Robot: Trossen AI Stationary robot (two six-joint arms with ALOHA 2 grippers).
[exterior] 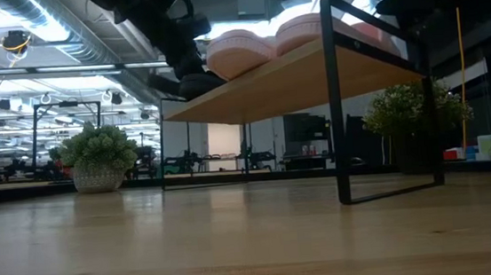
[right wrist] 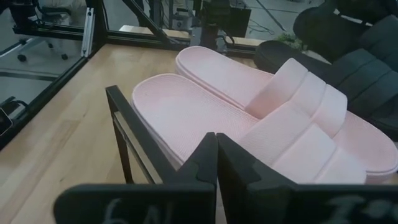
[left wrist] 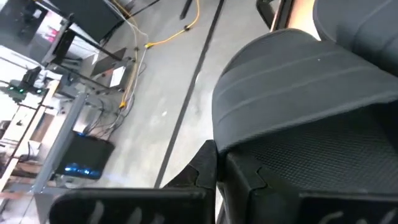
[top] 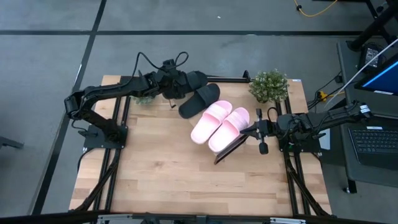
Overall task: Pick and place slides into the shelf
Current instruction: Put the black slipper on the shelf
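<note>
1. Left side: left gripper (top: 175, 87) sits at the back of the table, against the rear black slide (top: 198, 79). In its wrist view the fingers look closed together, with the strap filling the frame just beyond. Whether they pinch the sole edge cannot be confirmed. Risk: a thin edge hold, if any, lets the slide swing or drop short of the shelf (exterior: 294, 84).

2. Centre-left: second black slide (top: 199, 101) lies just beside the pink pair, at the shelf's left end. Risk: little free board shows there, so setting down the rear slide may overlap it or push it off the end.

3. Centre: pink slides (top: 219, 124) rest side by side on the shelf board, touching. Risk: any push from the black slides would shift them toward the right end.

4. Right side: right gripper (top: 252, 130) hangs at the shelf's right end, fingers together, holding nothing, just beside the frame and the nearer pink sole. Risk: a forward move strikes the frame, jolting the light shelf and spilling what it carries.

5. Potted plant (top: 268, 86) stands near the right arm; a wide swing could topple it.
</note>
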